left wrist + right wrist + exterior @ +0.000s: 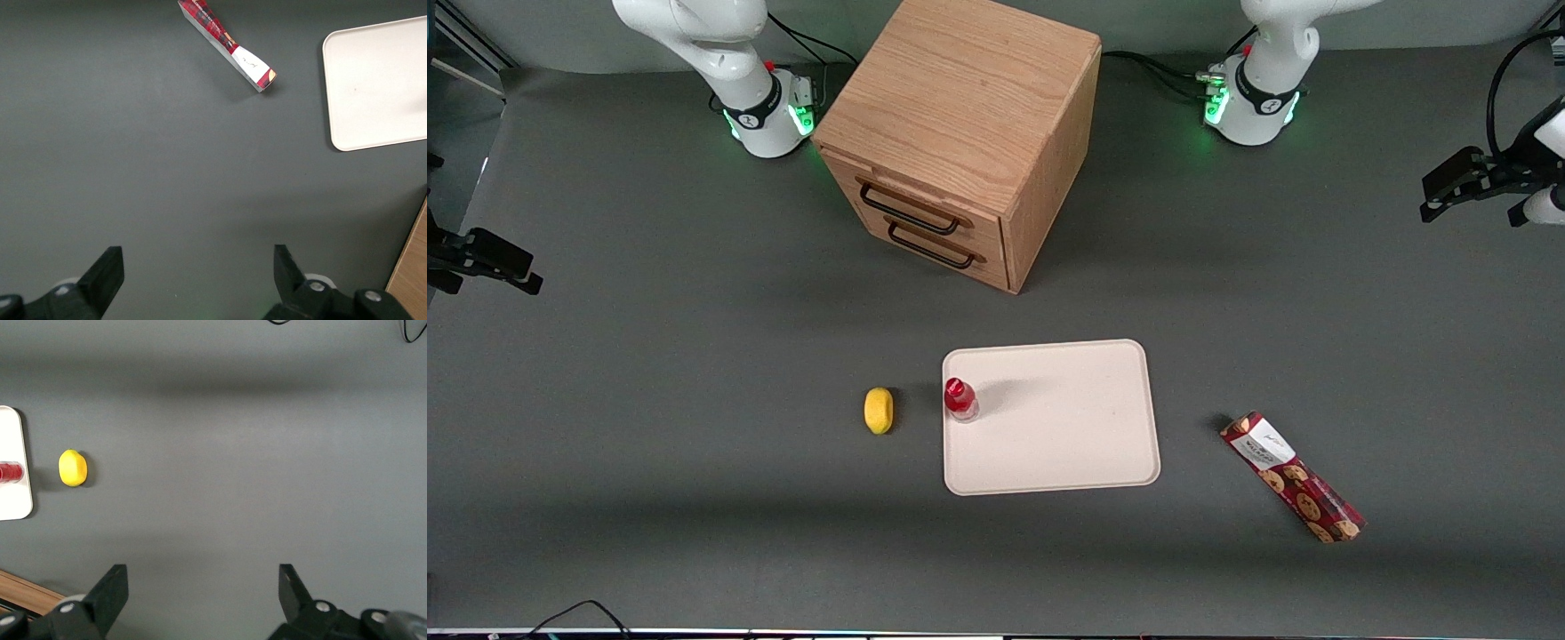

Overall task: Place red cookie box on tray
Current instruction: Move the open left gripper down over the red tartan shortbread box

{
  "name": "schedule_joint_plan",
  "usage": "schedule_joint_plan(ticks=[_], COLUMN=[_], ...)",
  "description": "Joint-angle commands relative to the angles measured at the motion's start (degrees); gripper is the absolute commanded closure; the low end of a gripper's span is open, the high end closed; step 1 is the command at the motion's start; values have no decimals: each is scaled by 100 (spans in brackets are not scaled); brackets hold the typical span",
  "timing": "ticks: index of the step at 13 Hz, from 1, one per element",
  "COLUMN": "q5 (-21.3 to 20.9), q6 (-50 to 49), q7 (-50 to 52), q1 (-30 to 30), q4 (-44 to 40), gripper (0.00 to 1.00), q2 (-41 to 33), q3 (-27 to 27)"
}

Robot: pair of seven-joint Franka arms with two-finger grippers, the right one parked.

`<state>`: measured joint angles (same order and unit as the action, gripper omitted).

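The red cookie box [1291, 476] lies flat and at an angle on the grey table, beside the tray [1067, 427] toward the working arm's end and apart from it. Its white-labelled end points toward the tray [373, 87] in the left wrist view, where the red cookie box [227, 43] also shows. My gripper [1427, 197] hangs open at the working arm's end of the table, farther from the front camera than the box and well apart from it. Between the fingers of the gripper [197, 250] there is only bare table.
A small red-capped bottle [959, 399] stands on the tray's edge toward the parked arm. A yellow lemon-like object [879, 410] lies on the table just beside that edge. The wooden drawer cabinet [960, 133] stands farther from the front camera than the tray.
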<state>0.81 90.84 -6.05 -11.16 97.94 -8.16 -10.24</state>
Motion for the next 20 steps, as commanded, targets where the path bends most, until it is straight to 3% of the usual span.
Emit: schedule_joint_plan(ticks=[1, 7, 16, 20], q5=[78, 60, -45, -344], q6=[30, 135, 1795, 3033], q7=[-81, -2, 2922, 3496], q1=[-62, -27, 763, 887], q4=[155, 155, -1574, -1656], gripper=[0, 0, 0, 0], q2=[-151, 155, 3063, 4083], q3=[-4, -22, -22, 241])
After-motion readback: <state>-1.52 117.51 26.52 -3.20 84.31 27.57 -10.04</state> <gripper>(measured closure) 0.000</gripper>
